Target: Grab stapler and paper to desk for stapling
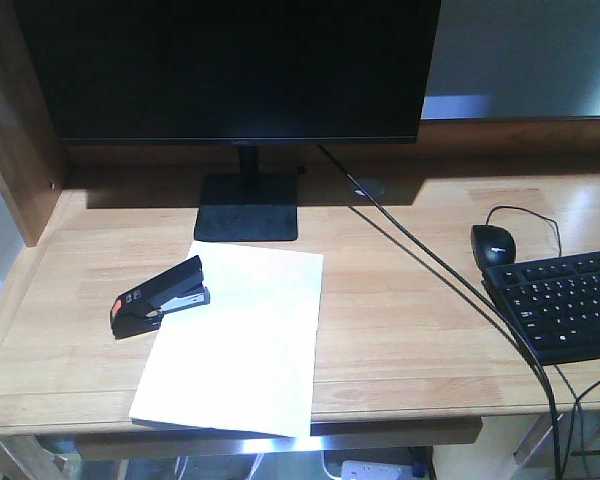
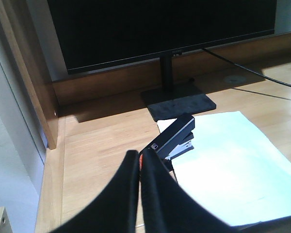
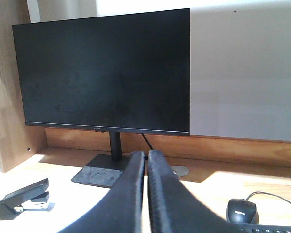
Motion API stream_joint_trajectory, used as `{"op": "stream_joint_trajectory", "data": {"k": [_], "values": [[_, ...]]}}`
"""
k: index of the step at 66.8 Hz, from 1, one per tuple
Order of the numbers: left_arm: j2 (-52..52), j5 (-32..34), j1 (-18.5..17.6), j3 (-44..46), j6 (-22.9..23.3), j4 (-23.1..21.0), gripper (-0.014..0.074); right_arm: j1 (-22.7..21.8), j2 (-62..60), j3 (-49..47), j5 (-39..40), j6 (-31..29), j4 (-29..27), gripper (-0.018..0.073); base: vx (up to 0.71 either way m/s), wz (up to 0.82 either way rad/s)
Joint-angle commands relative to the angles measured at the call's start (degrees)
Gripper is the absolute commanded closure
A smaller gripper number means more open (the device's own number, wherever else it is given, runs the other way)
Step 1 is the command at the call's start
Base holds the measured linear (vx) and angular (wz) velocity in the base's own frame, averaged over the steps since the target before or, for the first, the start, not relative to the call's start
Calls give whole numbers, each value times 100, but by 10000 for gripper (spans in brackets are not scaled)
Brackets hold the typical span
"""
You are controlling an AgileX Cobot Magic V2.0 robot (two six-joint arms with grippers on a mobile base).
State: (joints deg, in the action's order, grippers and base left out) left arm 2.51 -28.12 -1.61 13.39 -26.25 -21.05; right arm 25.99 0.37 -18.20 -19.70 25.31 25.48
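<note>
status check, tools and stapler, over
Left tool shut, empty. Right tool shut, empty. Stapler overlapping paper edge on desk. Nothing blocking.

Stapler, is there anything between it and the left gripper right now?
Nothing visible. In the left wrist view the left gripper, fingers together, sits just short of the stapler, with no object in between. The stapler rests on the paper's left edge on the desk.
</note>
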Motion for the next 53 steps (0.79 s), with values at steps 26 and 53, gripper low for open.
{"op": "stream_joint_trajectory", "data": {"k": [26,53], "values": [[66,526,-12,66,10,116,603,-36,76,-150,416,-40,127,568,0,0],[38,1925,-12,-743,2700,2456,603,-36,76,-150,416,-40,127,568,0,0]]}}
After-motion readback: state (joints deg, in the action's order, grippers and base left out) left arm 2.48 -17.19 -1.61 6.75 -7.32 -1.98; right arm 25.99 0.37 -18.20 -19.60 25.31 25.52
